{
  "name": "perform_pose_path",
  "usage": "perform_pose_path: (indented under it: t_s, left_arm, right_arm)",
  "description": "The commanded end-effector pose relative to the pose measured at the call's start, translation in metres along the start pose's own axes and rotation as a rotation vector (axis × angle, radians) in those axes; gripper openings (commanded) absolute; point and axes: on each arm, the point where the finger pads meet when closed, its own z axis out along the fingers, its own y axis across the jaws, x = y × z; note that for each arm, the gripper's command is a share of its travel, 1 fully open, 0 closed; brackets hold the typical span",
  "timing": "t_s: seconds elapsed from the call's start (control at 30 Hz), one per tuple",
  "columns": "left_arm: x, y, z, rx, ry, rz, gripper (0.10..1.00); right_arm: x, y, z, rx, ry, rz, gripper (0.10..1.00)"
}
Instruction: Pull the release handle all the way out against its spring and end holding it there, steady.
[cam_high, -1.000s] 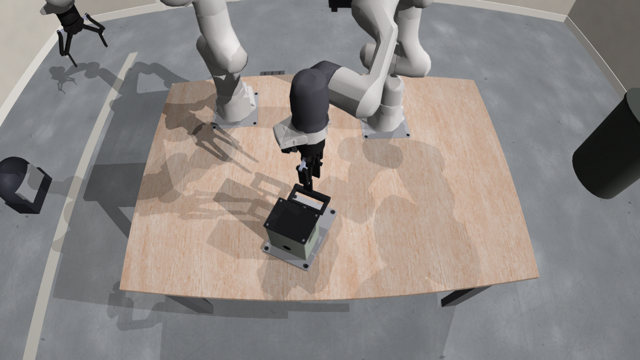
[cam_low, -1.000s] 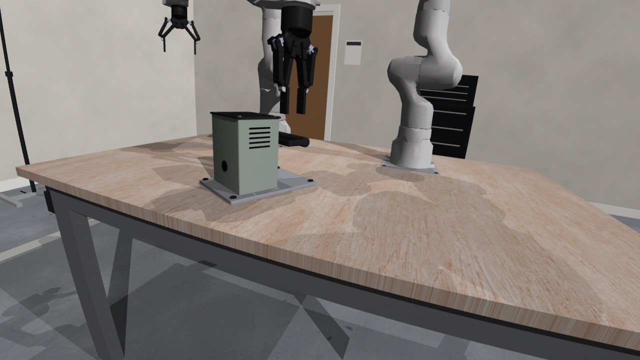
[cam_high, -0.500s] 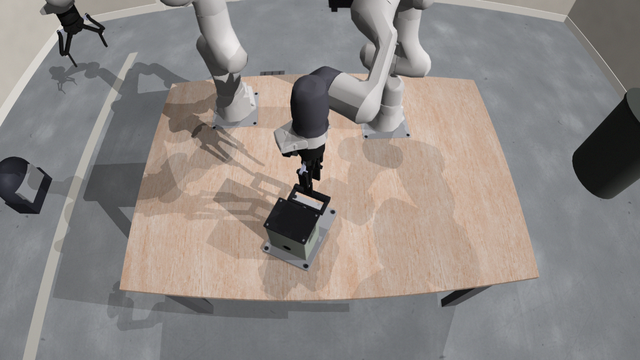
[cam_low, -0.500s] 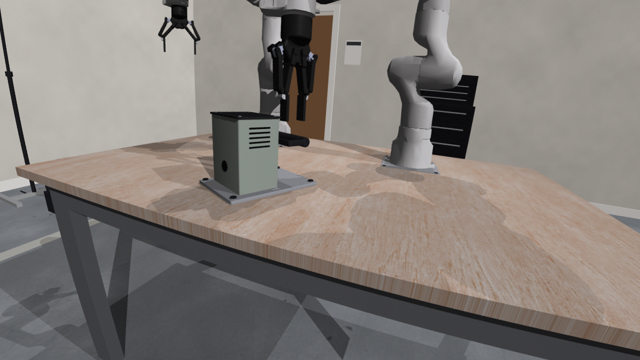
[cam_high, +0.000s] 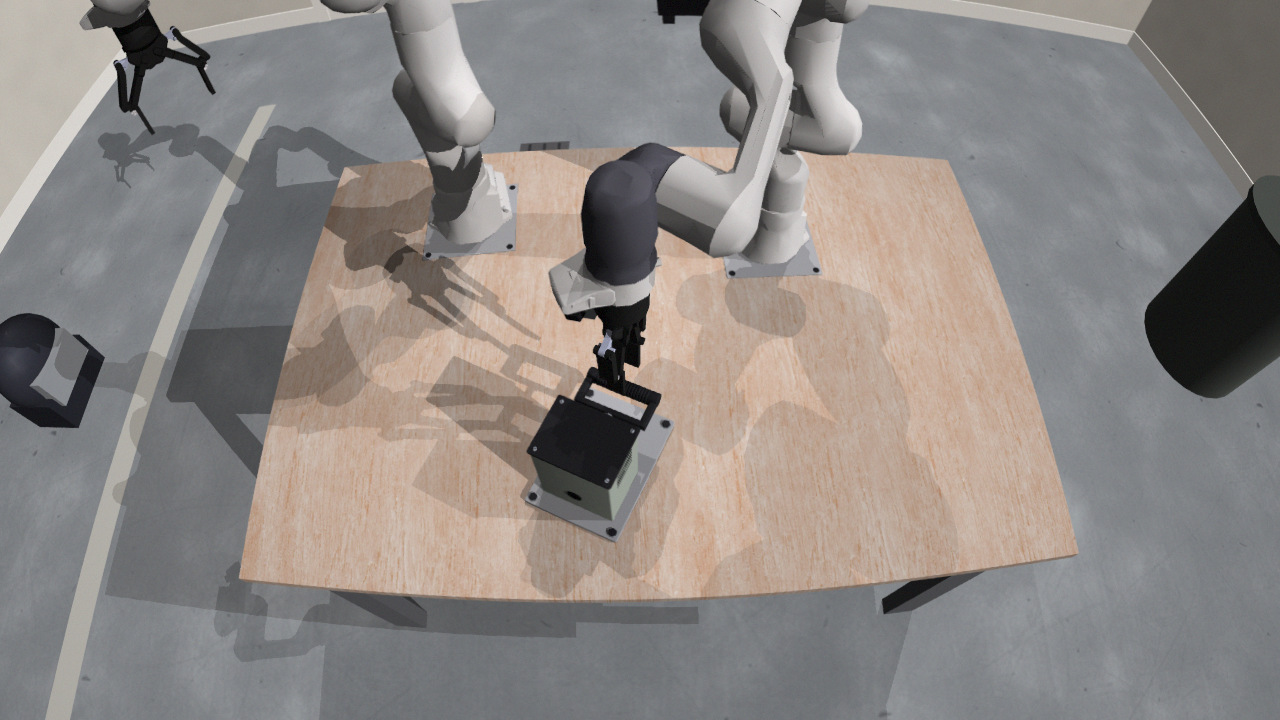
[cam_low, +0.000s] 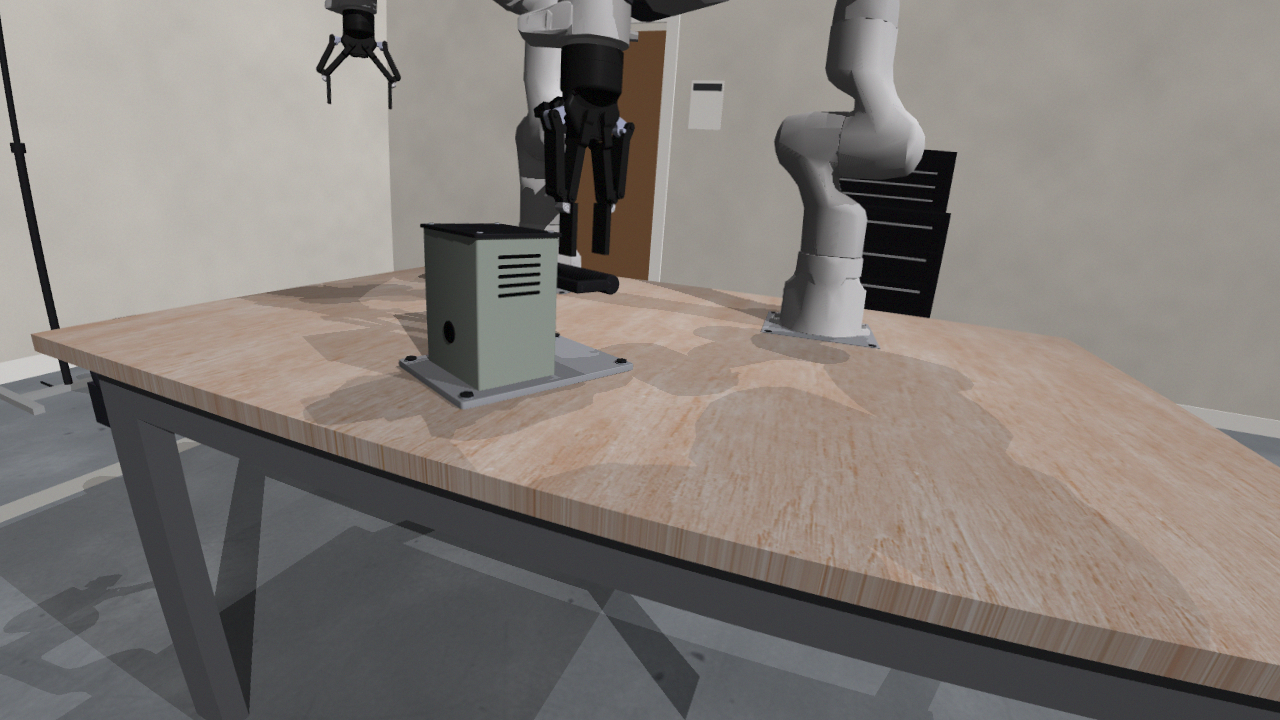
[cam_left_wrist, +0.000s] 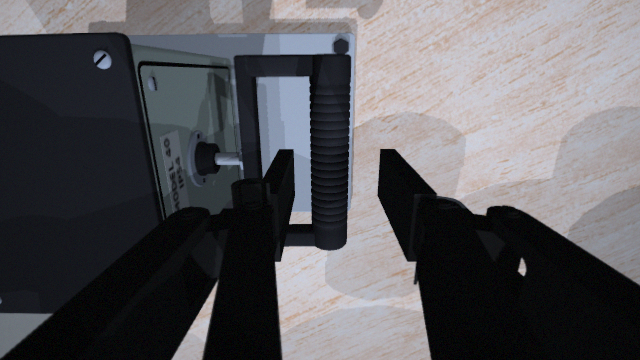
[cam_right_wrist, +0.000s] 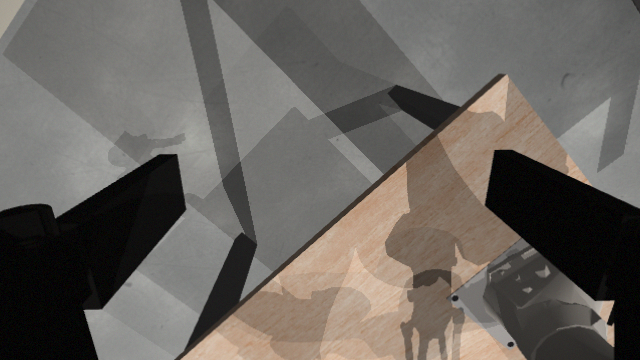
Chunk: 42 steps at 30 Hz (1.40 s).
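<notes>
The release handle (cam_high: 637, 391) (cam_low: 590, 281) (cam_left_wrist: 330, 110) is a black frame with a ribbed grip bar. It stands out from the side of a grey-green housing (cam_high: 546, 479) (cam_low: 517, 331) with a black lid. A short length of bright shaft (cam_left_wrist: 228, 159) shows between the housing and the handle frame. My left gripper (cam_high: 615, 380) (cam_low: 585, 240) (cam_left_wrist: 336, 172) is partly open and points down, just above the grip bar. In the left wrist view the bar lies between the fingers, nearer the left finger, with gaps on both sides. My right gripper (cam_high: 182, 112) (cam_low: 359, 102) (cam_right_wrist: 336, 180) is wide open and empty, far from the housing.
The housing is on a bolted grey base plate (cam_high: 659, 437) (cam_low: 590, 358) on the wooden table (cam_high: 850, 501) (cam_low: 805, 501). Both arm bases stand along the table's back side. The right gripper hangs beyond the table edge. The black lid rises beside the left gripper's inner finger.
</notes>
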Motion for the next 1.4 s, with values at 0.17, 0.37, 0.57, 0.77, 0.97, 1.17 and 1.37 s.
perform_pose_path:
  t_s: [0.17,0.37,0.57,0.77,0.97,1.17,1.37]
  left_arm:
    - [0.0006,-0.0026,0.0052,0.008,-0.001,-0.004,0.379]
    - [0.0006,-0.0027,0.006,0.008,-0.001,-0.004,0.379]
    - [0.0006,-0.0027,0.0062,0.008,-0.001,-0.004,0.379]
    - [0.0006,-0.0027,0.0062,0.008,-0.001,-0.004,0.379]
    - [0.0006,-0.0027,0.0062,0.008,-0.001,-0.004,0.379]
    - [0.0006,-0.0027,0.0062,0.008,-0.001,-0.004,0.379]
    - [0.0006,-0.0027,0.0062,0.008,-0.001,-0.004,0.379]
  right_arm:
    - [0.0,0.0,-0.0001,0.0,0.0,0.0,1.0]
    - [0.0,0.0,-0.0001,0.0,0.0,0.0,1.0]
    - [0.0,0.0,-0.0001,0.0,0.0,0.0,1.0]
    - [0.0,0.0,-0.0001,0.0,0.0,0.0,1.0]
    - [0.0,0.0,-0.0001,0.0,0.0,0.0,1.0]
    - [0.0,0.0,-0.0001,0.0,0.0,0.0,1.0]
    - [0.0,0.0,-0.0001,0.0,0.0,0.0,1.0]
